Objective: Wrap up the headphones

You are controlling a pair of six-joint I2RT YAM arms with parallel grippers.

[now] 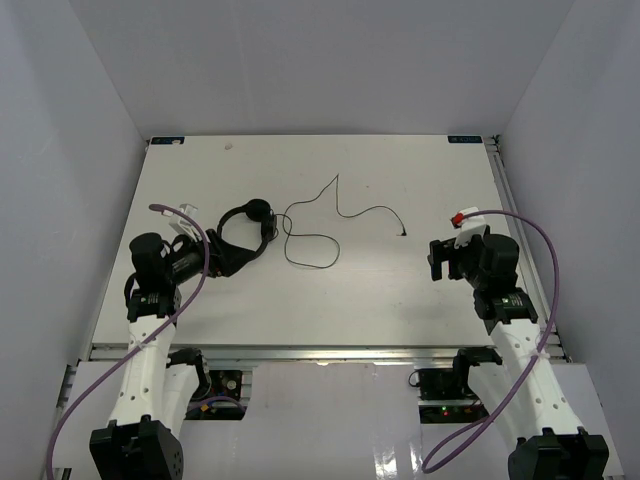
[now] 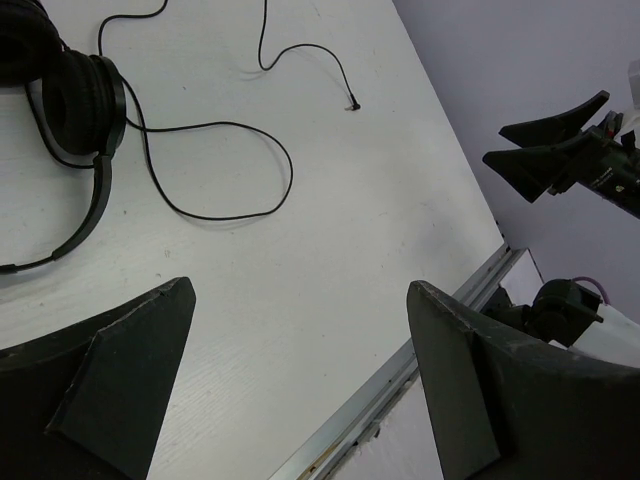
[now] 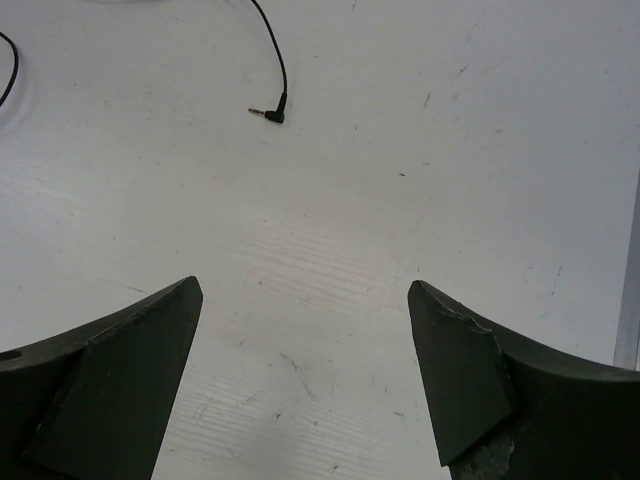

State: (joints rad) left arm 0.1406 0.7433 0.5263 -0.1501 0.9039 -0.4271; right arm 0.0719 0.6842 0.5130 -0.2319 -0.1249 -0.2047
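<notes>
Wrap not started, by look of it. Headphones point(image 1: 257, 211) flat on tabletop point(image 1: 400, 300), left of centre, just ahead of left jaws. Cord point(image 2: 289, 170) unwound: one loose loop, then trailing right to plug point(image 3: 268, 115). Left jaws spread, empty. Right jaws spread, empty, near plug — all winding left to do.

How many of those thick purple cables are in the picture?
2. The left purple cable loops along the left arm; the right purple cable arcs along the right arm. More may be hidden below the table.
</notes>
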